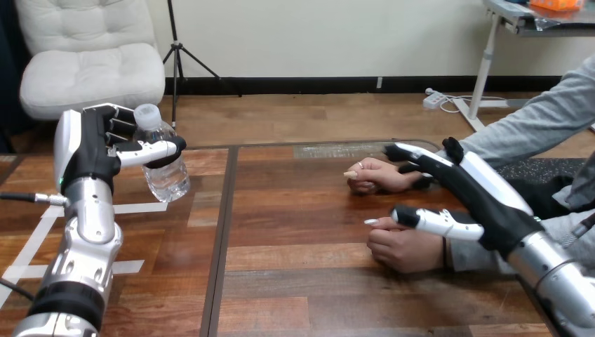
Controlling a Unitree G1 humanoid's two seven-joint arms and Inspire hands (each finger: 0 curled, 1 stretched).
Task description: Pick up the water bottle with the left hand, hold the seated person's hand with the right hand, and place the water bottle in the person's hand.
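Your left hand [98, 144] is curling its fingers and thumb round the bottle [167, 175], holding it upright, cap up, raised above the left part of the tabletop [295, 225]. Your right hand [484, 193] is lying spread, fingers and thumb stretched out straight and well parted. Its fingers are reaching over the wrist of the person's farther hand [375, 175], while its thumb is sitting over the person's nearer hand [403, 247]. Both of the person's hands are resting on the tabletop, well apart from the bottle.
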